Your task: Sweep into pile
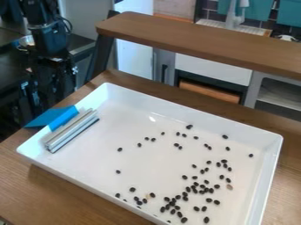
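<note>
Brown wooden tabletop point(64, 193) runs along the lower left of the frame, with a white tray point(76, 175) on it, set at a slant and reaching to the bottom edge. Dark beans point(184, 219) lie inside the tray, thickest toward the lower middle and lower right, where some touch; others are scattered singly up to the center and the right wall. One pale, tan bean point(229, 186) sits among them on the right. At the tray's left end rests a sweeping tool point(71, 132), a ridged silvery strip with a bright blue part, well apart from the dense cluster; a darker blue flap point(44, 117) juts out over the left rim. Outside the tray, at the upper left of the frame, hangs the black end effector point(53, 77); whether it is wide, narrow or holding something, I cannot tell. Behind the tray, a brown wooden shelf point(200, 41) crosses the upper part.
</note>
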You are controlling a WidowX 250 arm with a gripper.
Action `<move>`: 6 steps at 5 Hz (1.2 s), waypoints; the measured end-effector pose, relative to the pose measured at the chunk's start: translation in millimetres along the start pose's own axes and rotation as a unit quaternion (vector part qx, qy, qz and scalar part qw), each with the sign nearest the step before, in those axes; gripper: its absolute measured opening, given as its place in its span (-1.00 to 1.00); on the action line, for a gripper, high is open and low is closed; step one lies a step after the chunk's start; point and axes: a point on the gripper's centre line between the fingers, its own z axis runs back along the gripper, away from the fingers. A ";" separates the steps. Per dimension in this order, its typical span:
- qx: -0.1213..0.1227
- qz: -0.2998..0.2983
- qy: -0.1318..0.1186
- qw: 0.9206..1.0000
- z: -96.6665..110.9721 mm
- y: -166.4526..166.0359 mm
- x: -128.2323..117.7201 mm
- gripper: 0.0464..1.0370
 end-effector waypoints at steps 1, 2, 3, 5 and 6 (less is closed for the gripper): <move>-0.008 0.004 0.014 1.000 -12.9 -0.3 -2.7 0.93; 0.010 0.007 0.012 1.000 -23.3 -1.2 -2.3 0.93; 0.025 0.004 0.007 1.000 -31.8 -5.3 -0.9 0.93; 0.042 0.005 -0.007 0.999 -58.8 -15.3 -8.9 0.93; 0.051 0.011 -0.026 0.998 -55.2 -15.0 -8.1 0.93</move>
